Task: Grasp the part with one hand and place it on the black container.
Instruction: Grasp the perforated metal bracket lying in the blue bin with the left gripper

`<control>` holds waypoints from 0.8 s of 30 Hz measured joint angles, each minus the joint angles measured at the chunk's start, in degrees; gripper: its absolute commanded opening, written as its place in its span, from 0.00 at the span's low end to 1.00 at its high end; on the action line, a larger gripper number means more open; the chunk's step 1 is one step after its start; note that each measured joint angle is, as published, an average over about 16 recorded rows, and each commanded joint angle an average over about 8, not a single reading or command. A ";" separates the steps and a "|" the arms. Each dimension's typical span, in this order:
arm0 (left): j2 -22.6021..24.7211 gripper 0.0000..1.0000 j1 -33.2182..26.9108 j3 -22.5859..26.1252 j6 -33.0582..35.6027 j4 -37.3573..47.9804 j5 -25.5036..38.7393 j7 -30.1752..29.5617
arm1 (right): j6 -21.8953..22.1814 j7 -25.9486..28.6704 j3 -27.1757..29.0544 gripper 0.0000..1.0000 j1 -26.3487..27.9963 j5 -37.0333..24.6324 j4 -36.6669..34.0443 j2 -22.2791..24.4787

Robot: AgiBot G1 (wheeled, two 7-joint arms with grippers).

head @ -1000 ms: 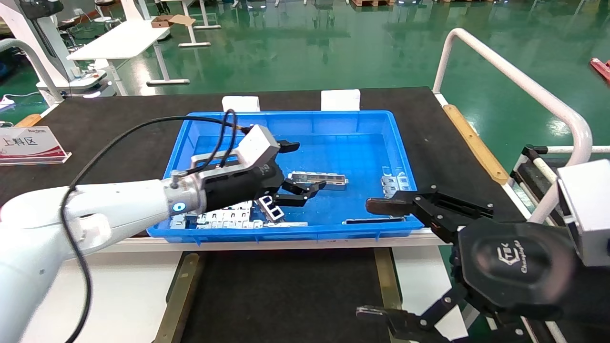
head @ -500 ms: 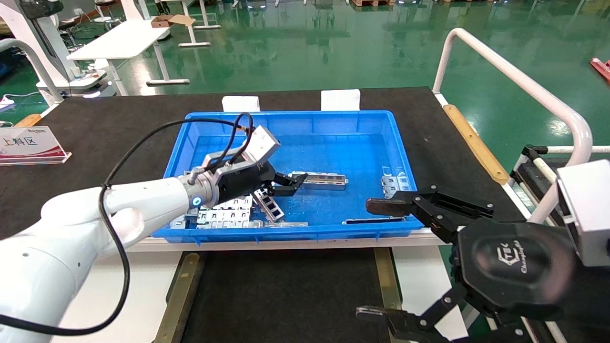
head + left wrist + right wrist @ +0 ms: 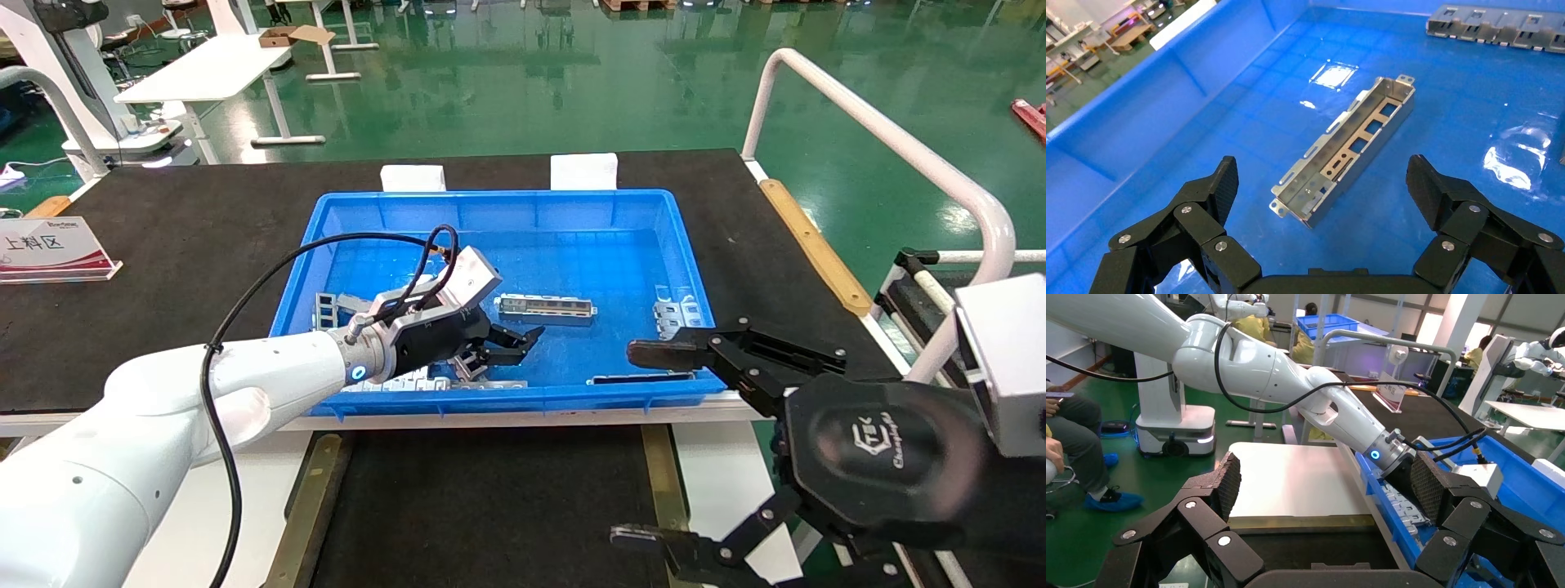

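Hovering with fingers spread wide inside the blue bin, the left gripper faces the part; nearby lie perforated plates, while the right gripper waits released.

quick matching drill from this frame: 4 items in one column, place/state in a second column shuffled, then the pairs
Items
1. long silver-grey metal channel part
2. left gripper
3. right gripper
4. wide flat matte black container

Place or state
A. open, parked to the right, outside the blue plastic bin
B. lying on the bin's floor, ungrasped
C. nearest the robot, below the bin, no part on it
D. open, inside the bin, fingers either side of the part without touching

Pairs: 1-B, 2-D, 3-A, 4-C
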 measured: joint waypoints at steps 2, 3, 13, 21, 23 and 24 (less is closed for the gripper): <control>0.00 0.17 0.24 1.07 -0.62 -0.56 -0.46 -0.70 | 0.00 0.00 0.00 0.02 0.00 0.00 0.00 0.00; 0.00 0.04 0.34 1.60 -0.94 -0.83 -0.70 -1.05 | 0.00 0.00 0.00 0.00 0.00 0.00 0.00 0.00; 0.01 0.00 1.12 6.93 -4.34 -3.09 -3.68 -4.32 | 0.01 -0.01 -0.02 0.00 0.00 0.01 0.00 0.01; -0.02 0.00 1.77 11.12 -6.69 -4.34 -6.22 -6.21 | 0.01 -0.01 -0.03 0.00 0.01 0.02 0.00 0.01; -0.03 0.00 1.90 12.12 -7.23 -4.60 -6.84 -6.56 | 0.01 -0.02 -0.03 0.00 0.01 0.02 0.00 0.01; -0.04 0.00 1.96 12.60 -7.48 -4.72 -7.15 -6.71 | 0.01 -0.02 -0.03 0.00 0.01 0.02 0.00 0.01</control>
